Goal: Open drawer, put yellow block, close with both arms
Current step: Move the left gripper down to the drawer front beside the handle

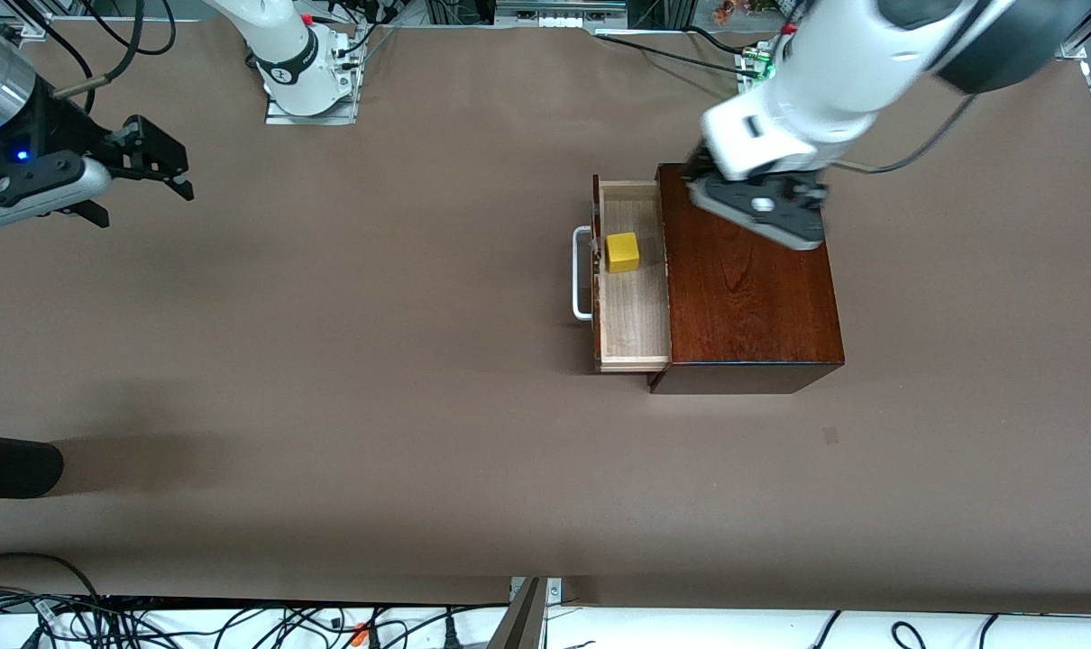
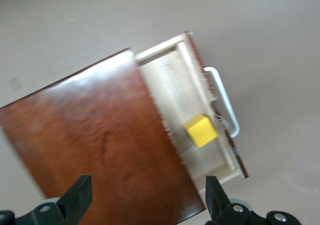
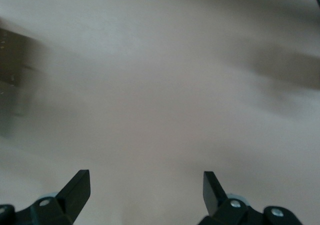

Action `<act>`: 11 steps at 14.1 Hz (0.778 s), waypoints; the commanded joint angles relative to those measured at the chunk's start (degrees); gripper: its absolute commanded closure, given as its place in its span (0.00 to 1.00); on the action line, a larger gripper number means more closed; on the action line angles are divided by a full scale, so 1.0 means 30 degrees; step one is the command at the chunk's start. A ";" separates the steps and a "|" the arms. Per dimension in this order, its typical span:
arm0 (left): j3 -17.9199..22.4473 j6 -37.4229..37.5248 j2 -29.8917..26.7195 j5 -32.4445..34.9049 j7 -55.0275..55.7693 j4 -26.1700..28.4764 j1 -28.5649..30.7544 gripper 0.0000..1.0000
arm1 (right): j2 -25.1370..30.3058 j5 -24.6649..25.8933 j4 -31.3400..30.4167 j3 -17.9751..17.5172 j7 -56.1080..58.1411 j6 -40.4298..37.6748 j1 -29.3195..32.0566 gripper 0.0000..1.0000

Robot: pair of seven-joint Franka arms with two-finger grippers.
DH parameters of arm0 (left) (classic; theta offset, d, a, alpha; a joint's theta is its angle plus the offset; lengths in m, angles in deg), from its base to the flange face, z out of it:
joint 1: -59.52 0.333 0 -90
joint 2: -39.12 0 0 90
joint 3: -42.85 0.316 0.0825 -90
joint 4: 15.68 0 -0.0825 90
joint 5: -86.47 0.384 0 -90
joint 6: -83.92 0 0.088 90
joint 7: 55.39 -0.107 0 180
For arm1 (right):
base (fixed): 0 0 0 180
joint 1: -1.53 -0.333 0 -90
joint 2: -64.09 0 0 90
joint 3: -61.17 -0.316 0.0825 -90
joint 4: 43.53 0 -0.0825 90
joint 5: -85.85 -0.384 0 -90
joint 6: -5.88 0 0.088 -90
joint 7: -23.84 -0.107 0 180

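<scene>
the left gripper (image 2: 145, 197) has its two black fingers (image 2: 76, 196) spread wide with nothing between them. it hangs over the top of the shiny dark red-brown wooden box (image 1: 748, 279), at the end close to the robot bases.

the right gripper (image 1: 153, 158) also has its black fingers (image 3: 75, 190) wide apart and holds nothing. it moves through the air over the bare brown tabletop (image 1: 329, 361), well away from the box, at the right arm's end.

the pale wooden drawer (image 1: 634, 315) with the dark front sticks out of the box toward the right arm's end. the small bright yellow cube (image 1: 623, 252) sits inside it, close to the drawer front. so the block is in, and the closing looks like the step that is left.

the drawer looks hard and stiff, and it should slide straight in. the white u-shaped bar handle (image 1: 582, 273) or the flat dark front looks like a good place to push. the box looks smooth and may slip on the tabletop, so one arm should hold it while the other pushes. the cube looks light and may shift a little.
</scene>
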 commanded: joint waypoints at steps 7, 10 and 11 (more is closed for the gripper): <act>-0.0057 -0.4493 0.4761 0.0108 -0.3032 -0.1868 -0.4890 0.00 | 0.0677 -0.0302 -0.2426 0.0881 -0.1005 0.1187 0.1089 0.00; -0.0057 -0.5431 0.5903 0.1540 -0.6991 -0.1898 -0.5774 0.00 | 0.0647 0.0313 -0.2104 0.0823 -0.1063 0.1246 0.0944 0.00; -0.0057 -0.5636 0.6255 0.1980 -0.8541 -0.1898 -0.5862 0.00 | 0.0647 0.0314 -0.2045 0.0793 -0.1063 0.1304 0.0885 0.00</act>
